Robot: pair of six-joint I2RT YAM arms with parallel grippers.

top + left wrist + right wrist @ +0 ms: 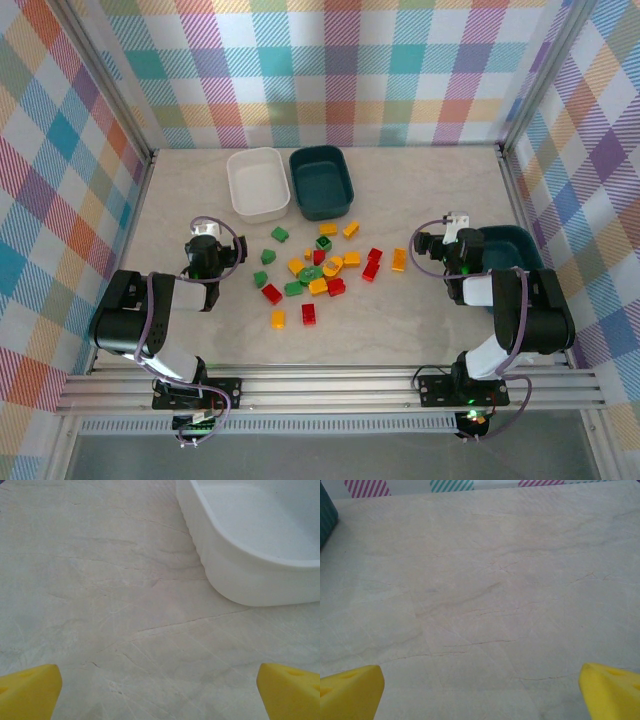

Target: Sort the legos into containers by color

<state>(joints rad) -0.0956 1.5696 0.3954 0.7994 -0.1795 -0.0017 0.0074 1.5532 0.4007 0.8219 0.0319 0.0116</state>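
Note:
Several legos in green (279, 234), red (271, 293) and yellow-orange (278, 319) lie scattered on the middle of the table. At the back stand a white container (258, 183) and a dark teal container (320, 182) side by side. A second teal container (510, 250) sits at the right, partly hidden behind my right arm. My left gripper (205, 235) rests left of the pile; its yellow fingertips (30, 690) stand wide apart over bare table, the white container (250, 555) ahead to the right. My right gripper (440, 238) is right of the pile, open (480, 690) with nothing between its fingers.
The marble-look tabletop (400, 330) is walled by checked panels on three sides with metal posts at the back corners. In the right wrist view a corner of a teal container (326, 515) shows at the upper left.

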